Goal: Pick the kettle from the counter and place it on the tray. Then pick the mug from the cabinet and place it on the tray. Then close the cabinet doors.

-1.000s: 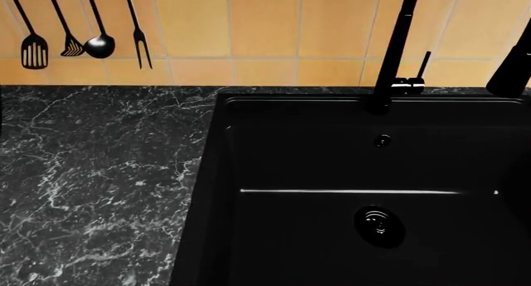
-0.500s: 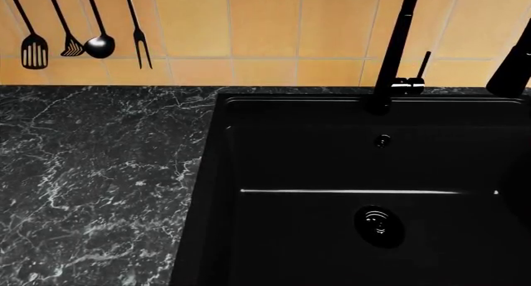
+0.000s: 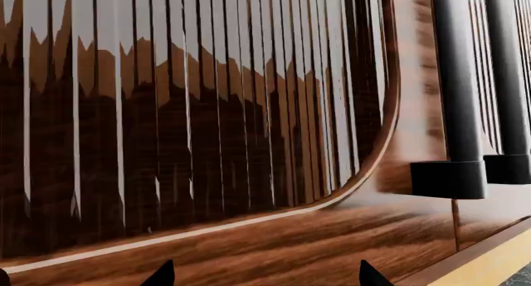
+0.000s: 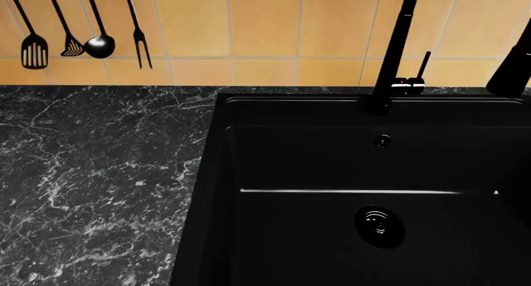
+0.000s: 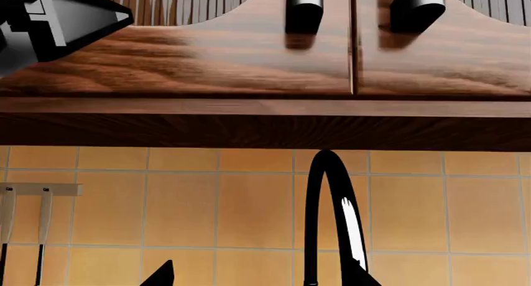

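Both arms raised at the wall cabinet; left gripper [image 3: 261,275] close against the ribbed door [image 3: 191,106], beside the black handles [image 3: 452,112]; only its fingertips show, spread apart, holding nothing. Right gripper [image 5: 261,276] aims at the faucet [image 5: 327,217] below the doors, which look shut; its state cannot be told. Counter [image 4: 91,174] bare beside the sink [image 4: 365,174]; kettle, tray, mug out of view.
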`<state>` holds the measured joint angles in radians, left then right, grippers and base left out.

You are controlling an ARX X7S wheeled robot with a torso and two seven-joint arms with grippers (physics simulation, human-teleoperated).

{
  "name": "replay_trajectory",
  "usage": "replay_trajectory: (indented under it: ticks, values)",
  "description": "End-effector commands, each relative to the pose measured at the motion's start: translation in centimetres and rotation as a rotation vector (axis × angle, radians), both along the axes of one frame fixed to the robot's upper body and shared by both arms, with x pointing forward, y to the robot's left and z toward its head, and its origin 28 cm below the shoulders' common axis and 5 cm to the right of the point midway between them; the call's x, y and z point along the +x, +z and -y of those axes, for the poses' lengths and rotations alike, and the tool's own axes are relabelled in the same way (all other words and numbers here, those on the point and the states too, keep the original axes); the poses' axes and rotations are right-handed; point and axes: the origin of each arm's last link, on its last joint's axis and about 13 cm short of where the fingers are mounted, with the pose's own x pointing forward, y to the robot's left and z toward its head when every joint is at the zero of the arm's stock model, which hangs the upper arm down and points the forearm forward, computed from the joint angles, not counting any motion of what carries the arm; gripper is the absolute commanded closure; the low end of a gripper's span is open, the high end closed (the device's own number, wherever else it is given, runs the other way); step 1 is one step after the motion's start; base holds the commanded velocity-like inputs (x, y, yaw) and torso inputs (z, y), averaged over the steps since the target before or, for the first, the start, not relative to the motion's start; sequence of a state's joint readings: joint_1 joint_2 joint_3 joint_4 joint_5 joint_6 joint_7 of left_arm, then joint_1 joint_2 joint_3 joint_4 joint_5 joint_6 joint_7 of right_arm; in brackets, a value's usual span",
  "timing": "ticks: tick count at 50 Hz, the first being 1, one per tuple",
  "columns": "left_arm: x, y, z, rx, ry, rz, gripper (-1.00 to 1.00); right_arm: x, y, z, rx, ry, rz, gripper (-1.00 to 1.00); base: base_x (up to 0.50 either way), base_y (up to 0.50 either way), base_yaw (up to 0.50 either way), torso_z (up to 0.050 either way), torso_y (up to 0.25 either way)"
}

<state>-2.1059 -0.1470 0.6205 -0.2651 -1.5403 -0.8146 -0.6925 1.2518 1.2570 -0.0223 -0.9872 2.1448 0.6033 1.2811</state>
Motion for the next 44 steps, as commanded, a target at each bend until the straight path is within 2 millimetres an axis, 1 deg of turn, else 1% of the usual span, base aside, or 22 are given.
replay_trajectory:
  ticks: [1,8,17,33,39,44]
  values:
    - [2.0,-1.5,0.4,0.023,-0.015,-0.184,-1.00,-0.4,0.3,-0.2,-0.004,0.007,0.012,-1.00,0.00,0.00,-0.01,0.000,0.000]
    - [1.2,-0.3,-0.2,-0.010,-0.029,-0.163,-1.00,-0.4,0.5,-0.3,-0.007,0.010,0.015,-1.00,0.01,0.00,0.00,0.000,0.000]
    - [-0.9,1.8,-1.2,-0.062,-0.070,-0.111,-1.00,-0.4,0.5,-0.5,-0.010,0.014,0.014,-1.00,0.00,0.00,0.00,0.000,0.000]
    - [-2.8,3.4,-2.9,-0.110,-0.097,-0.063,-1.00,-0.4,0.8,-0.9,-0.018,0.020,0.019,-1.00,0.00,0.00,0.00,0.000,0.000]
    - [-4.0,3.9,-3.6,-0.129,-0.115,-0.036,-1.00,-0.6,1.0,-1.0,-0.021,0.023,0.028,-1.00,0.00,0.00,0.00,0.000,0.000]
    - [-4.8,3.9,-4.2,-0.141,-0.131,-0.020,-1.00,-1.0,1.4,-1.1,-0.020,0.021,0.044,-1.00,0.00,0.00,0.00,0.000,0.000]
